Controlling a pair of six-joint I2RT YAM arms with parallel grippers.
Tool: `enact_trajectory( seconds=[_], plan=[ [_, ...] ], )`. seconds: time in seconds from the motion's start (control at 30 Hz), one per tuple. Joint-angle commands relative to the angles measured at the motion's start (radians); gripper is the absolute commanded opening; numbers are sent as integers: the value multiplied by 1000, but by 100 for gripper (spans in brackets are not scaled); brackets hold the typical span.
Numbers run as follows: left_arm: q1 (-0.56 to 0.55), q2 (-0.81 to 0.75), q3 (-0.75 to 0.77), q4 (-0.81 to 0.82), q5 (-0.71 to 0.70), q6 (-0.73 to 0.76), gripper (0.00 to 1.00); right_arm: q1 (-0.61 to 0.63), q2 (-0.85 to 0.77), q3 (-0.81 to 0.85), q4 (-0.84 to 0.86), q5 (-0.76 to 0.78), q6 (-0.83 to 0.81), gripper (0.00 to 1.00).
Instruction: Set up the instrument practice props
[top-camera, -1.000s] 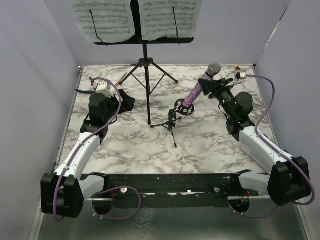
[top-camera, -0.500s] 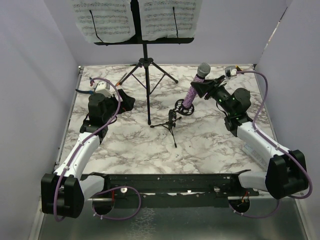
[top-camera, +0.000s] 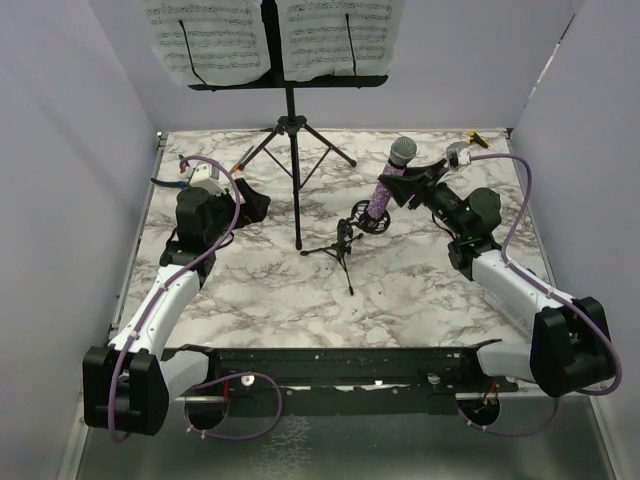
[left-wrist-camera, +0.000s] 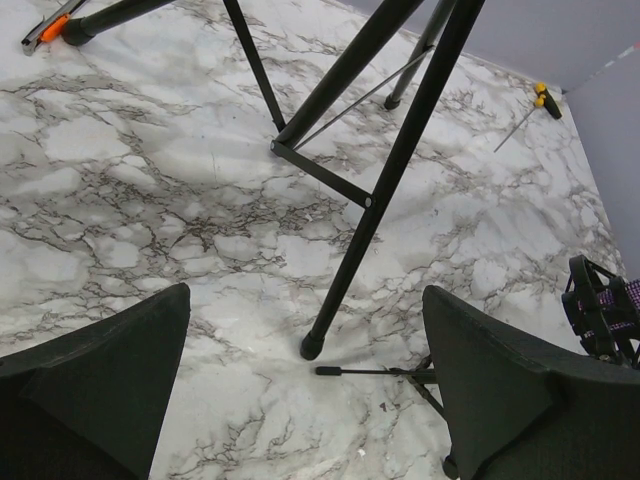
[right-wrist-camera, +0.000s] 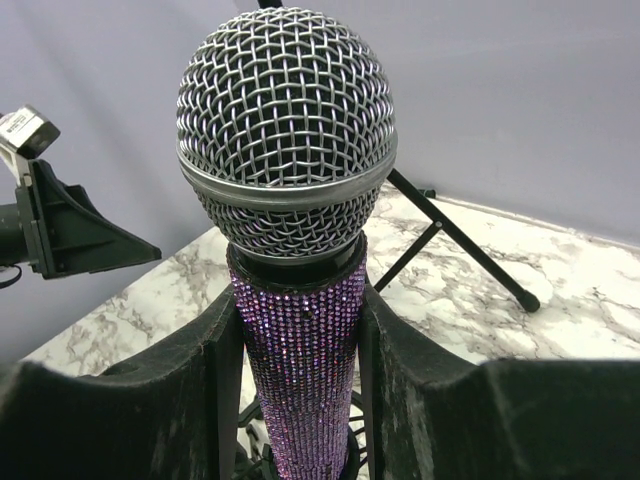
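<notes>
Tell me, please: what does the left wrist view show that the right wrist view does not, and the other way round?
Only the left wrist view: a yellow-handled tool and an orange-tipped object, seen past the open left hand.
Only the right wrist view: the microphone with its mesh head, and the right hand shut on its purple body.
Both: the marble table, the music stand legs, and some of the microphone's purple body.
</notes>
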Motion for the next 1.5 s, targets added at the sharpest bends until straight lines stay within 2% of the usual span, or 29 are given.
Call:
enact_trajectory(
  seconds=[0.0, 1.47],
  plan=[
    [9, 7, -16, 25, 29, -9, 98, -2, 18, -27, 108, -49, -13, 0],
    [17, 9, -24, 38, 47, -26, 98, 0, 135, -199, 335, -95, 78, 0]
  ],
)
